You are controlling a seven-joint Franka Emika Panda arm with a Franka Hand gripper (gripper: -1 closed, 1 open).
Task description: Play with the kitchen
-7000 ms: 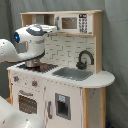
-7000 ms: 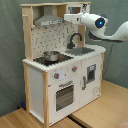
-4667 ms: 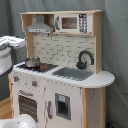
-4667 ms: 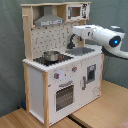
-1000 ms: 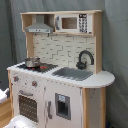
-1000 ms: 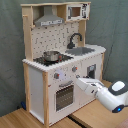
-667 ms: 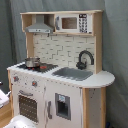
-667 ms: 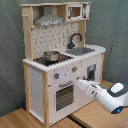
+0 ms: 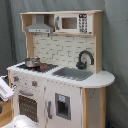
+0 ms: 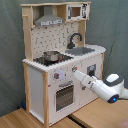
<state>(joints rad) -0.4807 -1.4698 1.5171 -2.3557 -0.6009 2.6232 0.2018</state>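
My claw [image 10: 76,74] is down at the kitchen [image 10: 60,60] front by the knobs [image 10: 56,76] above the oven door [image 10: 63,96], grip state unreadable, probably nothing turned yet; pot [image 10: 50,56] untouched on the stovetop.

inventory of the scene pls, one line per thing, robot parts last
toy kitchen: 1, white and light wood, on a wooden floor, grey backdrop behind
metal pot: 1, silver, on the stovetop
faucet: 1, black, behind the sink
sink: 1, grey, set in the counter
range hood: 1, grey, above the stovetop
microwave: 1, white, top shelf
oven door: 1, white with window, below the knobs
knobs: red-centred, front panel; count unclear
robot arm: 1, white, reaching toward the front panel near the knobs
gripper: 1, at the front panel
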